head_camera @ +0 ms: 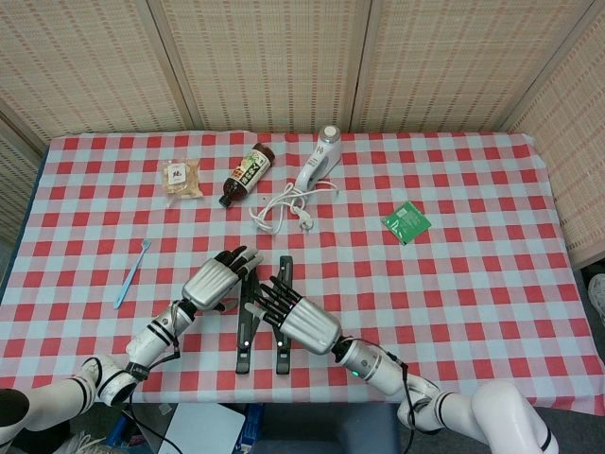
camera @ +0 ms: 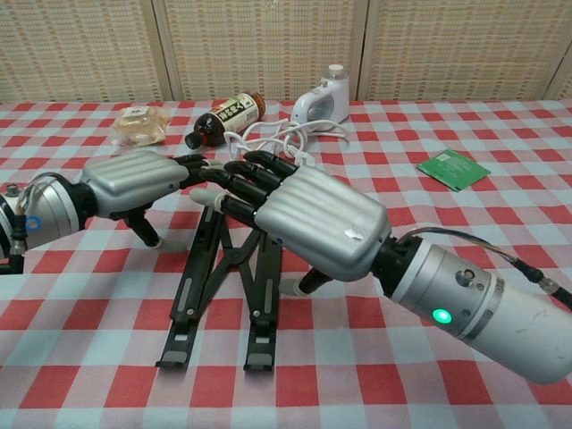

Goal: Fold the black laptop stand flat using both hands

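We see a table (head_camera: 473, 284) covered by a red-and-white checked cloth (head_camera: 454, 180) that fills most of the head view and the whole lower part of the chest view. Behind it, across the top of both frames, stand woven, straw-coloured screen panels (head_camera: 265, 57) set in pale wooden frames (head_camera: 364, 61), angling inward at the upper left and upper right. The light is even and soft, with only faint shadows on the cloth.
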`<state>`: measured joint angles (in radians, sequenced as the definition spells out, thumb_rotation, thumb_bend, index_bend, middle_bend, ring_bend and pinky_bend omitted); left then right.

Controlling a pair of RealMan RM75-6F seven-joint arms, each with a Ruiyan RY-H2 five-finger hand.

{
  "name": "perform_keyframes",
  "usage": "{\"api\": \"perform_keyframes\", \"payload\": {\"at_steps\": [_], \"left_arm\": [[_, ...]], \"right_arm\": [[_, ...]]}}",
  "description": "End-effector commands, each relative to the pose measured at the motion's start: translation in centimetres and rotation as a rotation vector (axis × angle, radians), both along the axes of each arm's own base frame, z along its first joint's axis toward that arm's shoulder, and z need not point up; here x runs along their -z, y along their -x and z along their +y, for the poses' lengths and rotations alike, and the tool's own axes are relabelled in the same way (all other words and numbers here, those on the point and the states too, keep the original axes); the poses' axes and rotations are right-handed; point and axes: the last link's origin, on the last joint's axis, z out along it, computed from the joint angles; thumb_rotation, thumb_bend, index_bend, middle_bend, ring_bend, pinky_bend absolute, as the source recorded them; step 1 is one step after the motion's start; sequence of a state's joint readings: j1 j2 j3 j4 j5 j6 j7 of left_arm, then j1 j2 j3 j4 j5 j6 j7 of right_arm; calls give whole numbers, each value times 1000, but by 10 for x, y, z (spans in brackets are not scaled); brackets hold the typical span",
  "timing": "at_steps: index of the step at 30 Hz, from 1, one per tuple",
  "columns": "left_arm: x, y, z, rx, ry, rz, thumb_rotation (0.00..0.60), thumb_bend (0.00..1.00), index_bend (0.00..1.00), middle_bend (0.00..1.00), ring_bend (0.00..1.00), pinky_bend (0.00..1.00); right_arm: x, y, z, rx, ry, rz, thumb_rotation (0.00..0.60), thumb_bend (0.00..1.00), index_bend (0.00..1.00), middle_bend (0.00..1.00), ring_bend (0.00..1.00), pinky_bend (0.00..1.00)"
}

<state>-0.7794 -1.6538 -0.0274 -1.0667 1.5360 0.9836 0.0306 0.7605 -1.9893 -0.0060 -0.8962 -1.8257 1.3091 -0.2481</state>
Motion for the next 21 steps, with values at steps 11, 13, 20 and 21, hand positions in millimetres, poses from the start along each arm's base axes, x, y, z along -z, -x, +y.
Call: {"api": "perform_keyframes", "payload": {"at_steps": [11,13,20,21], "left_arm": [[-64,35,-2,-89,-158,-38,600,219,0,0,0,203],[-68,37,-4,-91,-167,-37,600,219,0,0,0,203],[-77,41,-9,-93,-181,-47,600,218,0,0,0,202],[-77,42,-9,-94,-182,-48,600,218,0,0,0,202]], "right_arm": [[-55,-34,-20,-37,-288,284,600,0,0,0,0,0],[-55,-40,-24,-43,-317,344,600,0,0,0,0,0],[-41,-60,-39,-94,-337,488,600,0,0,0,0,0],[-38,-62,-40,-101,-336,499,600,0,0,0,0,0]]}}
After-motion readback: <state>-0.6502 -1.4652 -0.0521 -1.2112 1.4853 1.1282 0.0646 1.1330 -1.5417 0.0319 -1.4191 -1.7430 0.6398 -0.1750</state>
